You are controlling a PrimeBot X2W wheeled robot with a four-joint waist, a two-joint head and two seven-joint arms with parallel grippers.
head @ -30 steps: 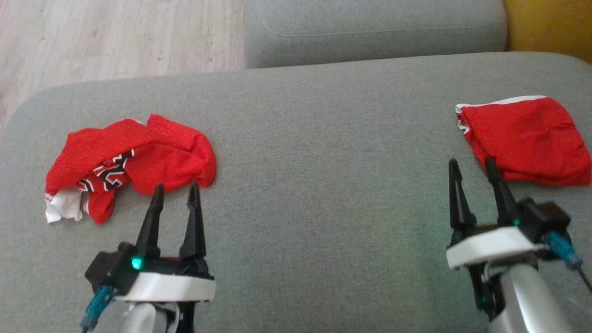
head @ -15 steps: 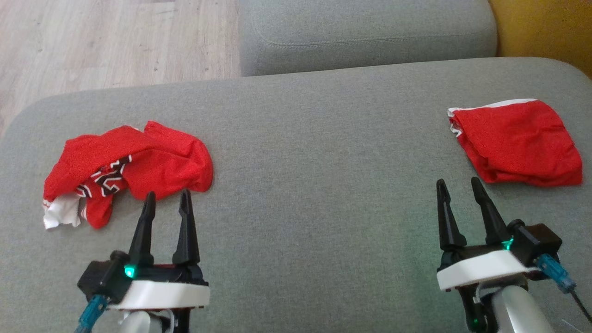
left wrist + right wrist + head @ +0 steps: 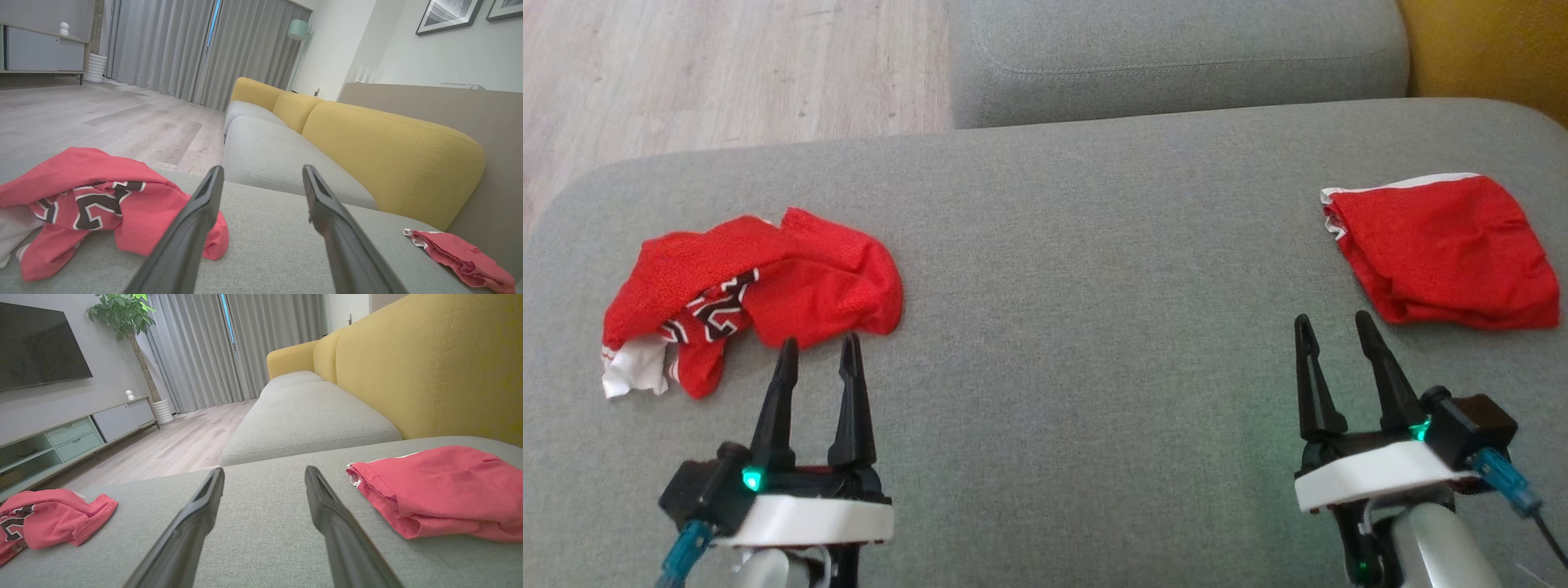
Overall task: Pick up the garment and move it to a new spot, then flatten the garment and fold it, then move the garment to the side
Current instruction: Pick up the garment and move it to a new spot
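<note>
Crumpled jersey [image 3: 809, 278] just ahead of our left gripper [image 3: 818, 341].
It lies near the sofa seat's [image 3: 1094, 286] left edge; a folded red garment [image 3: 1445, 245] lies by the right edge, beyond our right gripper [image 3: 1333, 320]. Both pairs of fingers [image 3: 776, 400] stand apart. Wood floor [image 3: 727, 65] behind.

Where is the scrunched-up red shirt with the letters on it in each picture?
Head view: shirt at middle left.
Left wrist view: shirt at lower left.
Right wrist view: shirt in bottom left corner.
Shared landmark: folded red garment, on the right in all three.
</note>
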